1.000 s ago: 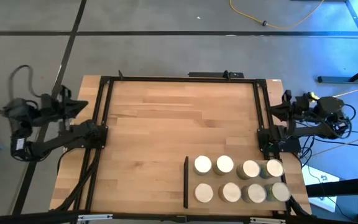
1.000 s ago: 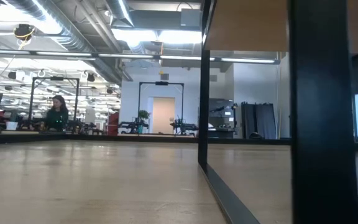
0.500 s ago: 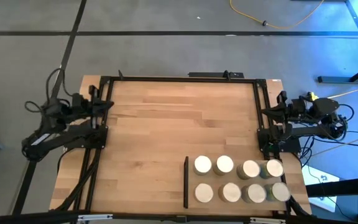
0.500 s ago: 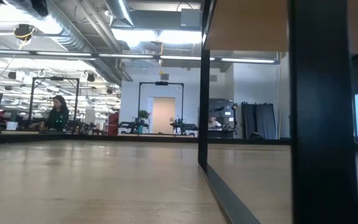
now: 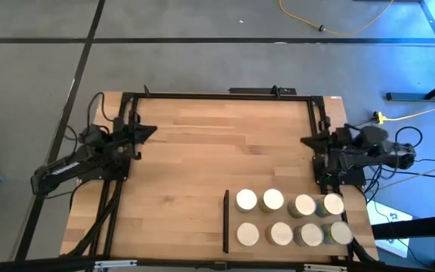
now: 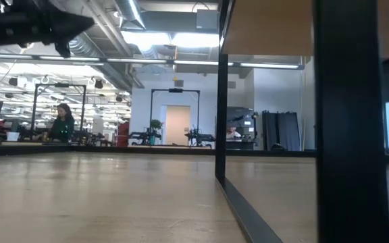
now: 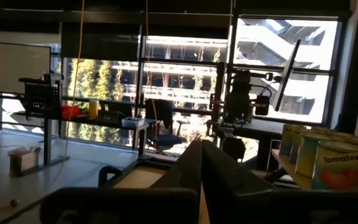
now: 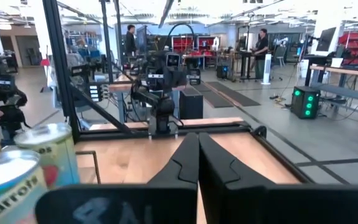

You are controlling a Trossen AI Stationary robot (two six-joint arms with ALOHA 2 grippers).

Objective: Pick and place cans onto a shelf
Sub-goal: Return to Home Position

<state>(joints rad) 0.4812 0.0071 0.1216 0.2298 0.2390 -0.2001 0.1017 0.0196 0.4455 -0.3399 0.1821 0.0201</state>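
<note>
On the wooden tabletop [image 5: 202,151], eight cans [image 5: 280,233] stand in two rows on the shelf [image 5: 234,218] at right. The left gripper [image 5: 150,129] and right gripper [image 5: 306,141], both empty and pinched closed, hover at opposite edges, both moving inward over the table.

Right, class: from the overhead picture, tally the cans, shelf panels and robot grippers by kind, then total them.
Small cream-topped grey metal cans: 8
Light-wood rectangular shelf panel: 1
Dark two-finger grippers: 2 (left gripper, right gripper)
Total: 11
</note>
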